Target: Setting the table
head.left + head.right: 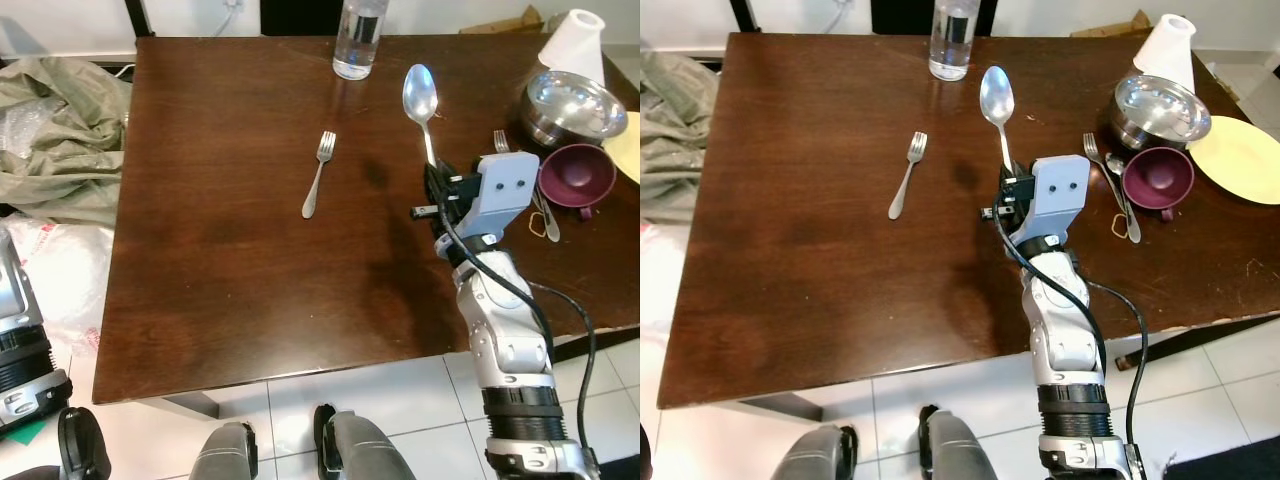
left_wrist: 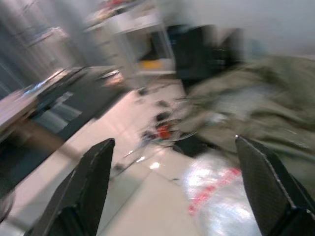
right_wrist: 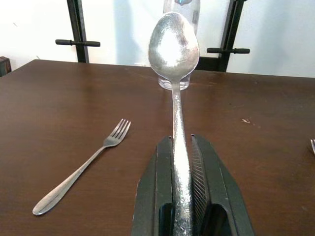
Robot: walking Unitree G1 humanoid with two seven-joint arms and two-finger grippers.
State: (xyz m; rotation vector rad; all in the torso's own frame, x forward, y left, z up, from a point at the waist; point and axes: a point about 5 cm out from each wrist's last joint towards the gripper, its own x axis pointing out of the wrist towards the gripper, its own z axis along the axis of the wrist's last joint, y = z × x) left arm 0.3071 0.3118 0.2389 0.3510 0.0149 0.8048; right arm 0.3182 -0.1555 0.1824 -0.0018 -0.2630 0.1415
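Note:
My right gripper [image 1: 436, 172] is shut on the handle of a silver spoon [image 1: 421, 97], holding it above the dark wooden table [image 1: 230, 270] with the bowl pointing toward the far edge. In the right wrist view the spoon [image 3: 174, 49] stands out between the two black fingers [image 3: 162, 196]. A silver fork [image 1: 319, 174] lies flat on the table to the left of the gripper, also seen as the fork [image 3: 81, 168] from the wrist. My left gripper [image 2: 182, 191] hangs open beside the table over the floor.
A water bottle [image 1: 359, 38] stands at the table's far edge. At the right sit a steel bowl [image 1: 572, 104], a purple cup [image 1: 577, 174], a second fork [image 1: 1098, 160], a yellow plate [image 1: 1245, 158] and a white cone [image 1: 573, 42]. A green cloth [image 1: 60, 130] lies left.

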